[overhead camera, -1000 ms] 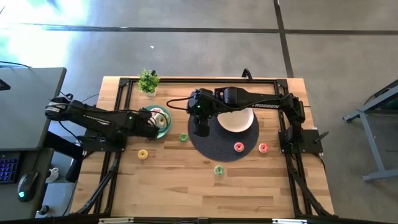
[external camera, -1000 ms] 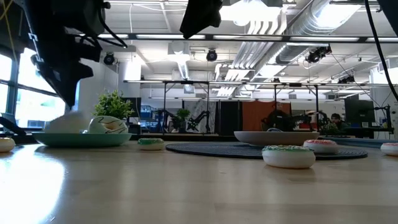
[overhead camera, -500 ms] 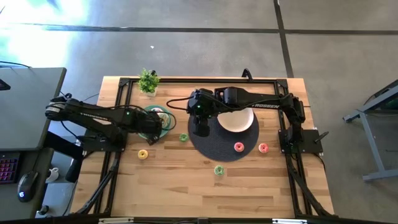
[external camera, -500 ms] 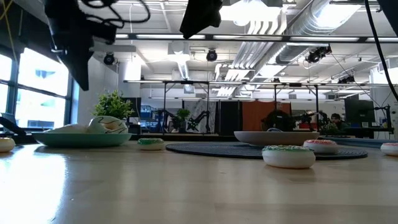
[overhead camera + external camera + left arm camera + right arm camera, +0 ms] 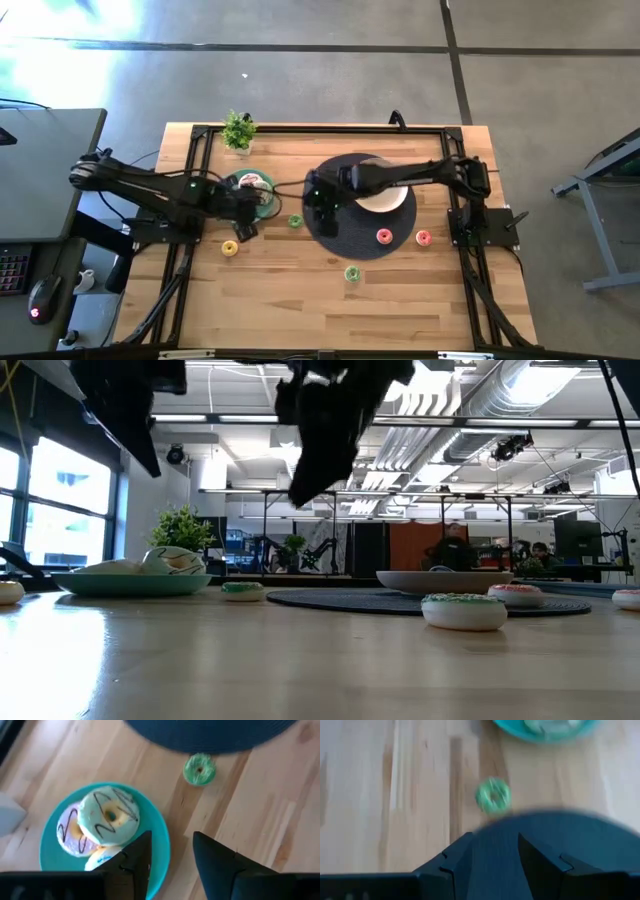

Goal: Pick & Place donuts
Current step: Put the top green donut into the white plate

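Several small ring donuts lie flat on the table: a green one [image 5: 295,221] [image 5: 199,769] [image 5: 493,796] beside the dark round mat [image 5: 345,240], a yellow one [image 5: 230,247], another green one [image 5: 351,272], a red one [image 5: 384,236] on the mat and a pink one [image 5: 423,238]. Iced donuts [image 5: 109,815] sit on the teal plate [image 5: 236,183] [image 5: 50,855]. My left gripper [image 5: 243,212] [image 5: 172,850] hangs open over the plate's near rim. My right gripper [image 5: 320,203] [image 5: 492,847] hangs open over the mat's left edge, near the green donut.
A beige plate [image 5: 380,195] rests on the far part of the mat. A small potted plant [image 5: 238,130] stands at the far left of the table. A black frame [image 5: 300,128] runs around the work area. Bare wood lies along the near edge.
My left gripper has risen off the teal plate and drifted slightly toward the near edge, leaving a pale donut lying flat on the plate. My right gripper has come down and moved toward the near edge, closer to the green donut beside the mat.
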